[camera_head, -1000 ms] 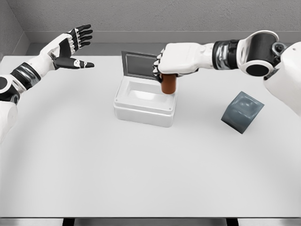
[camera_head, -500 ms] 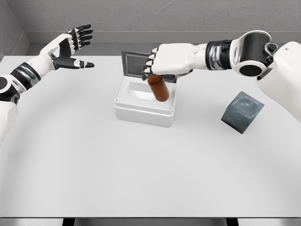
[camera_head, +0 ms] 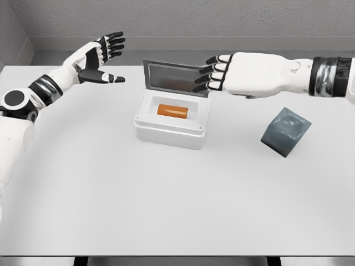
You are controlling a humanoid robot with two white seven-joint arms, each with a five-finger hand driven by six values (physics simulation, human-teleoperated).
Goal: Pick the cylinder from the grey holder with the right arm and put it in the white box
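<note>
Now the cylinder [camera_head: 172,111] lies on its side inside the white box [camera_head: 166,133], and my right hand [camera_head: 244,75] hovers above the rim, fingers spread and empty. If I sweep low, I could knock the raised lid [camera_head: 169,77] or nudge the box.

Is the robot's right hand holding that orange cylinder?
No, the orange cylinder lies on its side inside the white box, while the right hand hovers above with fingers spread, holding nothing.
</note>
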